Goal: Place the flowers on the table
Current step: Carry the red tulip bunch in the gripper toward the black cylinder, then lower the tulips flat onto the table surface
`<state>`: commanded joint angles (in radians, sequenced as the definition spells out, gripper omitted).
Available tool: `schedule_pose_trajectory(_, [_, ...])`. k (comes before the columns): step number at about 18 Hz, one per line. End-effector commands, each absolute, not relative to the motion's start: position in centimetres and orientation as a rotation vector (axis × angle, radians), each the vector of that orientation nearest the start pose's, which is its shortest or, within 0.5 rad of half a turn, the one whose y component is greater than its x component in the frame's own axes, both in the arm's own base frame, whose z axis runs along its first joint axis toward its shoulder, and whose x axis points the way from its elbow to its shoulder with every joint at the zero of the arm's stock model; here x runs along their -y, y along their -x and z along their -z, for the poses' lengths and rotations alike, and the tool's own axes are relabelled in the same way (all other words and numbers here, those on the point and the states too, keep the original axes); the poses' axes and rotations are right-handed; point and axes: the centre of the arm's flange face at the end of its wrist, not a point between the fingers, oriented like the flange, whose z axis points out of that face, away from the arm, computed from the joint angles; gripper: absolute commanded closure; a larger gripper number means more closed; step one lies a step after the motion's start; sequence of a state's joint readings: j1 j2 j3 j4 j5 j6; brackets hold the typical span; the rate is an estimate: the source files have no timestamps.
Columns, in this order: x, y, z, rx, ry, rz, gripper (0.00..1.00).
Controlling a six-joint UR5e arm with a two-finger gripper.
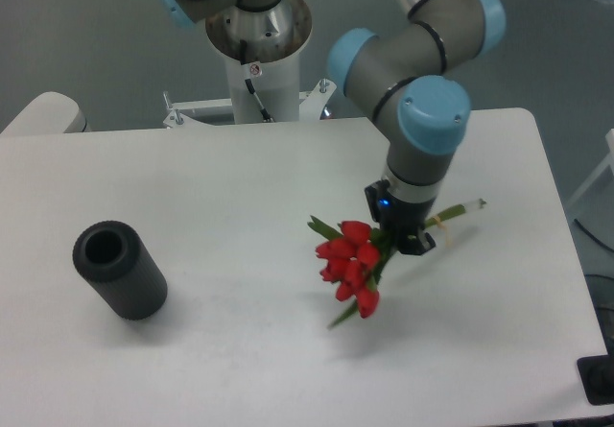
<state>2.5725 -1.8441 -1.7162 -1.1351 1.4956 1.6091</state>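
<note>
Behind the hand (402, 238), flowers' (349, 266) midstems.

The gripper (401, 238) points down over the white table (240, 197) and holds the flowers (350, 264) by their green stems. The red tulip heads stick out to the gripper's left and lower down, and the stem ends poke out on its right side. A black cylinder (120, 270) with an open top sits on the table far to the gripper's left.
</note>
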Motion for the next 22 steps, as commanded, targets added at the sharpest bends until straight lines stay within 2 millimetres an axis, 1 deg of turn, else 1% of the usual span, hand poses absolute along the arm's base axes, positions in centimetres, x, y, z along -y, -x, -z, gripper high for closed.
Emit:
schedule_pose_trajectory(1, [-42.5,39.8,-31.3,-0.929,2.924,0.016,0.99])
schedule_pose_trajectory(3, [-42.6,36.8,-31.0,-0.989,2.911,0.032,0.98])
schedule_pose_trajectory(5, [-42.2,35.0,-30.5,-1.005,2.906,0.028,0.98])
schedule_pose_trajectory(8, [-43.0,31.6,-29.5,-1.069,2.890,0.030,0.97])
schedule_pose_trajectory(11, [-42.3,30.0,-28.4,-1.089,2.882,0.033,0.95])
schedule_pose_trajectory(12, [-42.6,29.2,-28.2,-1.113,2.874,0.039,0.94])
schedule_pose_trajectory(13, [-43.0,28.3,-27.9,-1.140,2.867,0.047,0.91])
schedule_pose_trajectory(15, [-42.4,27.2,-26.9,-1.151,2.871,0.084,0.87])
schedule_pose_trajectory(16, [-42.1,26.8,-26.5,-1.154,2.872,0.097,0.79])
schedule_pose_trajectory(17, [-42.0,26.6,-26.2,-1.154,2.873,0.109,0.66])
schedule_pose_trajectory(18, [-42.0,26.5,-26.1,-1.156,2.873,0.112,0.45])
schedule_pose_trajectory(19, [-42.0,26.5,-26.1,-1.156,2.872,0.109,0.19])
schedule_pose_trajectory(20, [-42.0,26.5,-26.1,-1.152,2.874,0.109,0.00])
schedule_pose_trajectory(22, [-42.1,26.6,-26.4,-1.145,2.875,0.101,0.00])
